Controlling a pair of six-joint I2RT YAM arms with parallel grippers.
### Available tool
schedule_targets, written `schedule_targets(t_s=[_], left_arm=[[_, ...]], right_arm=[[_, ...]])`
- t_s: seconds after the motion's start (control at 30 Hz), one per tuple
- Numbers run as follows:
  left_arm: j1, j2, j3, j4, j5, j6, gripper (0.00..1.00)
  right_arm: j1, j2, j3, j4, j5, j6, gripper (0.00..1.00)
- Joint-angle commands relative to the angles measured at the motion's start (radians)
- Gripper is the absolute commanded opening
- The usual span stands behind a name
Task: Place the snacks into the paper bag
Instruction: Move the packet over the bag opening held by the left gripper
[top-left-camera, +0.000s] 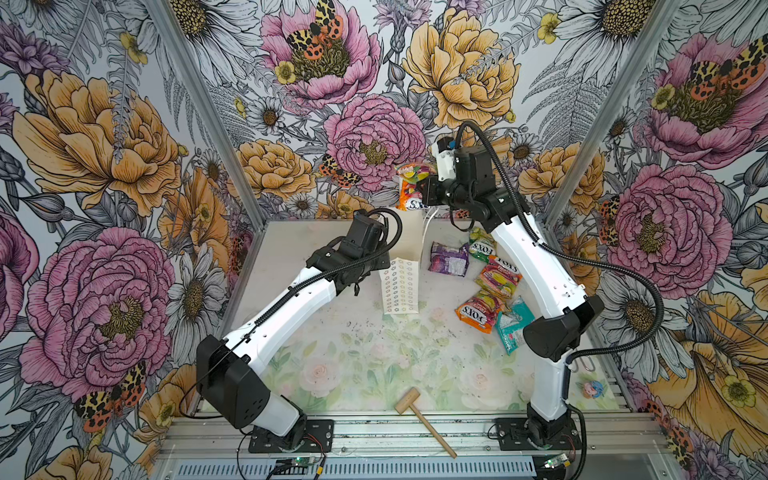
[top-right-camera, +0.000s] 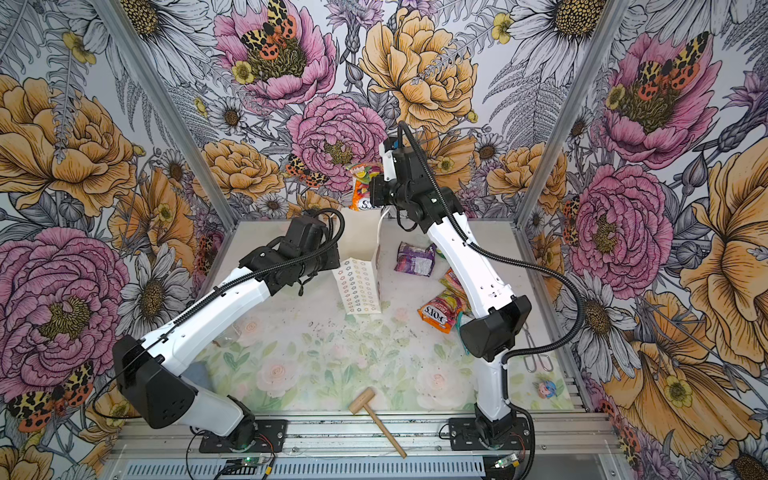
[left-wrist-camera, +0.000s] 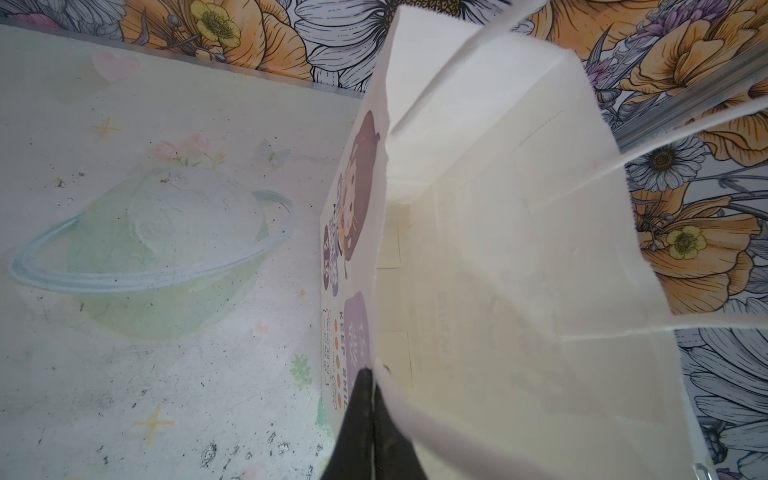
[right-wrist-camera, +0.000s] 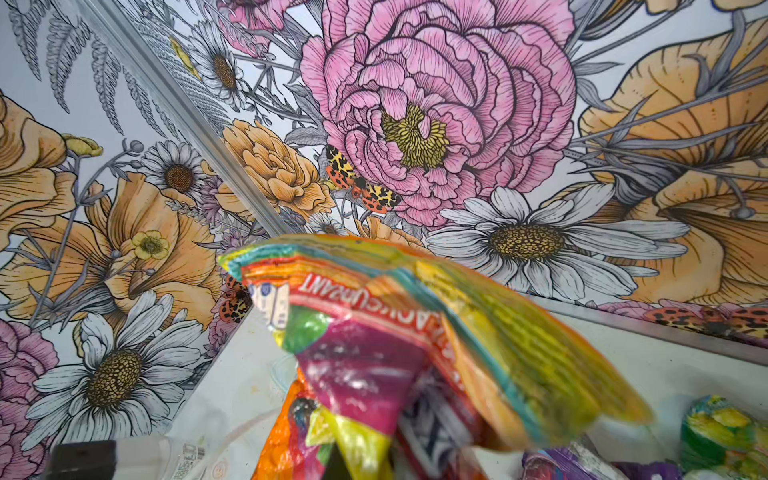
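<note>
Left gripper (left-wrist-camera: 374, 388) is pressed together on the near rim of the bag (top-left-camera: 400, 286), pinching the paper so the mouth stays open. The bag stands upright at centre frame in both top views. Right gripper (top-left-camera: 429, 187) is clamped on an orange packet (top-left-camera: 412, 186), held in the air over the bag mouth, upper centre, hanging down and not in yet. The left wrist view looks down into the bag: the inside looks bare, no packet visible, floor partly hidden. Left on the table (top-left-camera: 365, 353), right of the bag: purple packet (top-left-camera: 449, 258), green packet (top-left-camera: 481, 243), pink-red packet (top-left-camera: 499, 276), second orange packet (top-left-camera: 482, 309) and teal packet (top-left-camera: 512, 326), some overlapping. Mallet (top-left-camera: 424, 422) at lower centre is not part of the task. Looks early: the first packet is likely about to drop, with roughly five left to go.
</note>
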Motion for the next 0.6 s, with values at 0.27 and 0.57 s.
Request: schedule_targets(t_s=[0.27,0.57], left_arm=[[-0.011,-0.015,0.006,0.034,-0.011,-0.011,0.04],[-0.012,-0.014,0.004,0.034,-0.012,-0.009,0.04]], right_arm=[[0.055,-0.065,-0.059,0.039,0.092,-0.082,0.00],[0.090,-0.060,-0.051,0.037,0.184,-0.173,0.00]])
